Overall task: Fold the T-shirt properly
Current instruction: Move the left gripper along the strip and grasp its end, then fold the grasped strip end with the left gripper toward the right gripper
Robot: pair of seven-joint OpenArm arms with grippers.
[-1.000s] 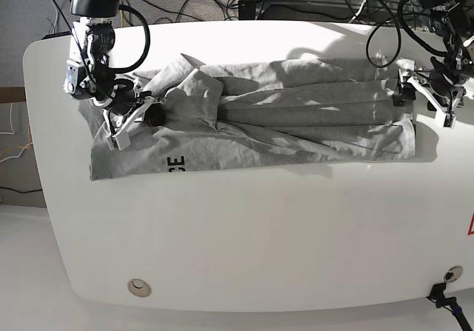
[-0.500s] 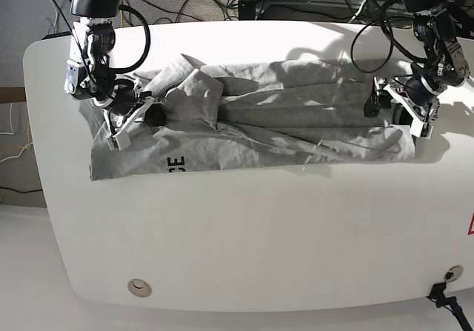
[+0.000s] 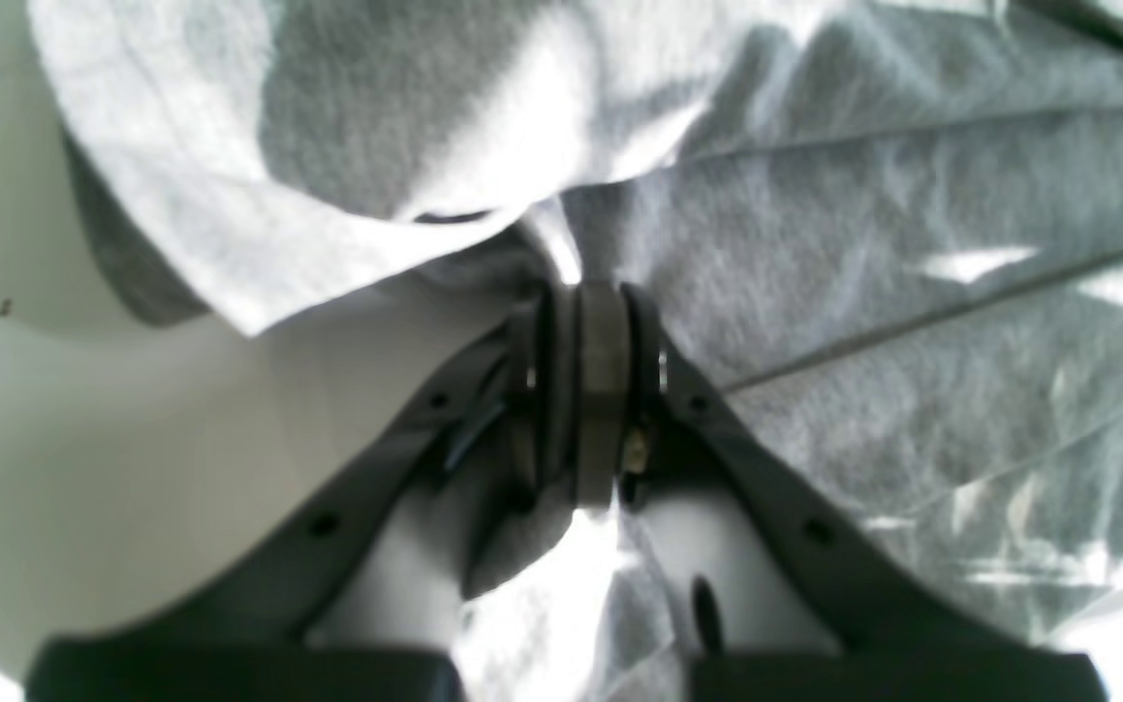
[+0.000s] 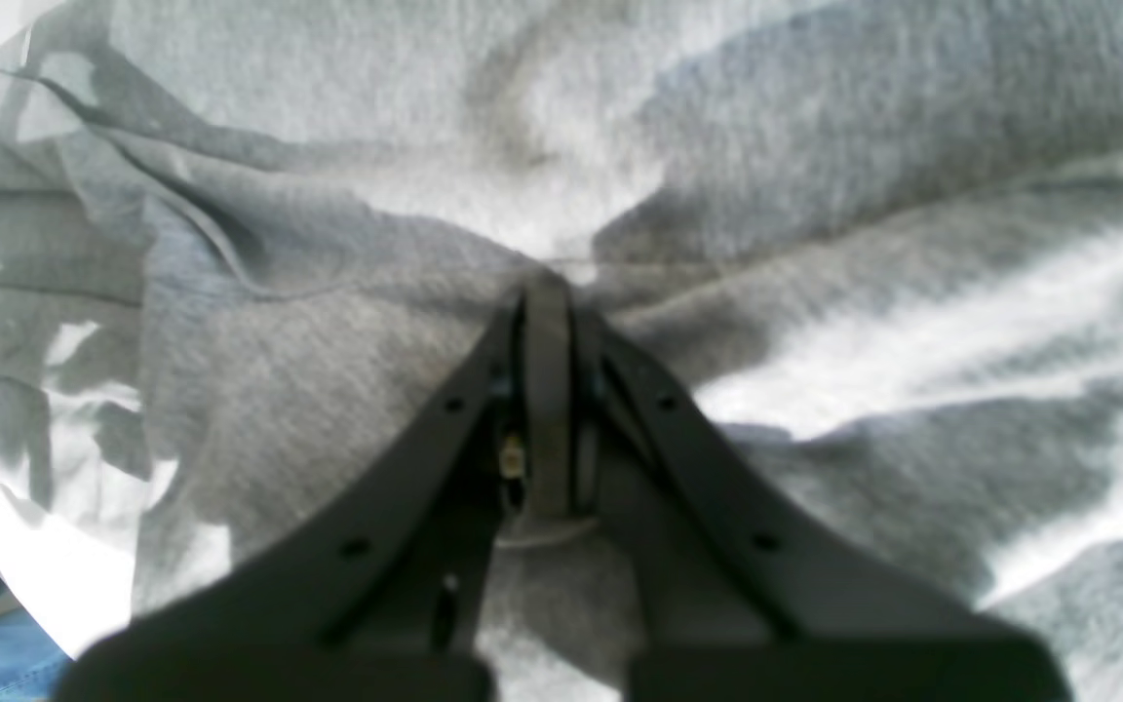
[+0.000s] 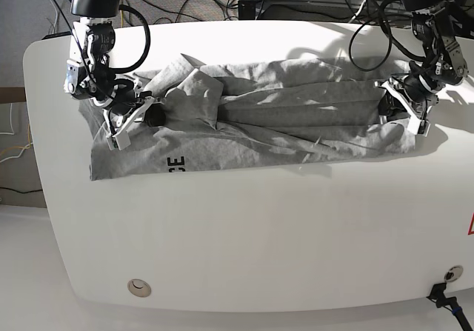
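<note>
Base view: hard, bright light from the upper part of the frame blows out the white bench (image 5: 244,242) along its top edge, and the T-shirt (image 5: 296,116) carries sharp-edged shadows across its folds. Both wrist views are soft and out of focus only in parts, such as the gripper close to the lens. Overexposed white patches sit lower centre and lower right in the left wrist view, lower left in the right.

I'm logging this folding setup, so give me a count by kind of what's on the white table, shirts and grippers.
T-shirt: 1, grey, lying bunched along the table
Grippers: 2, the left gripper and the right gripper, each shut on the T-shirt
Total: 3
</note>
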